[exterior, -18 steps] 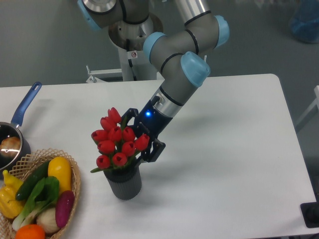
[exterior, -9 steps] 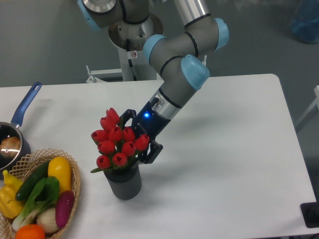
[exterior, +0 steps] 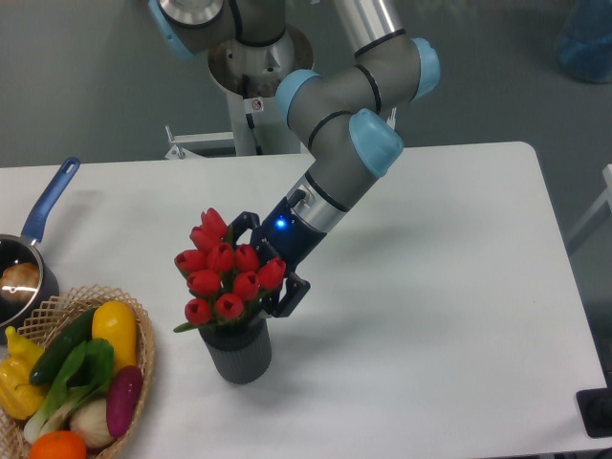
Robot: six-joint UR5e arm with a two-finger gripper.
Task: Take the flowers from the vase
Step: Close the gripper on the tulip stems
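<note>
Roughly nine flowers in one vase; one pincer behind buds, open, not gripping.

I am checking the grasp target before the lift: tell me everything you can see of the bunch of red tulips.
The bunch of red tulip buds shows about nine closed red heads on green stems, with one green leaf sticking out at lower left. It stands roughly upright in the short dark grey ribbed vase. The black two-finger hand sits right behind the buds on their right; it is open and does not grip them.

White table: vase, basket, saucepan
</note>
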